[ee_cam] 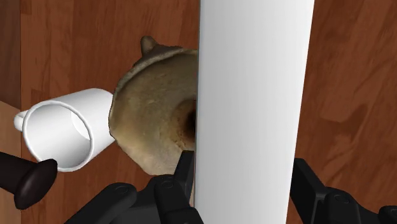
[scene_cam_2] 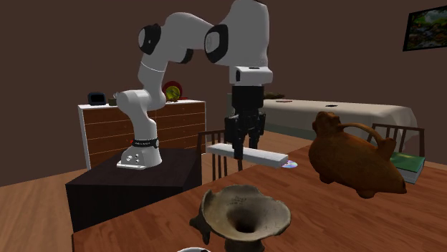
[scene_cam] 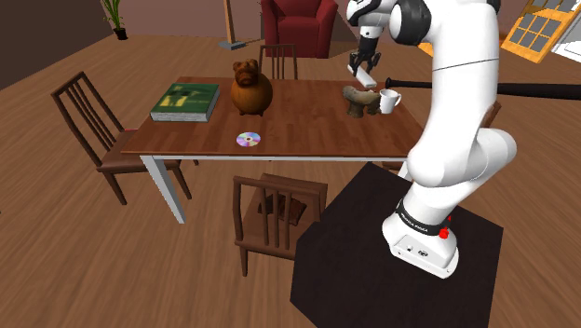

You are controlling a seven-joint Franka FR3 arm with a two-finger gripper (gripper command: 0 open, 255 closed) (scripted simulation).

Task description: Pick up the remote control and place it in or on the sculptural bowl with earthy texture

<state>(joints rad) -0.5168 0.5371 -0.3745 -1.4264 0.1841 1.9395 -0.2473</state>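
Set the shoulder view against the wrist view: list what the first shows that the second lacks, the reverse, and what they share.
Shoulder view, not wrist: the flat green book, the round brown animal-shaped pot, the shiny disc, wooden chairs, the white arm's base on its black stand. Wrist view, not shoulder: the dark hollow of the rough tan flared bowl, seen from above. Both: the plain white slab-shaped remote clasped by the black gripper, that bowl below it, and the white mug beside the bowl.
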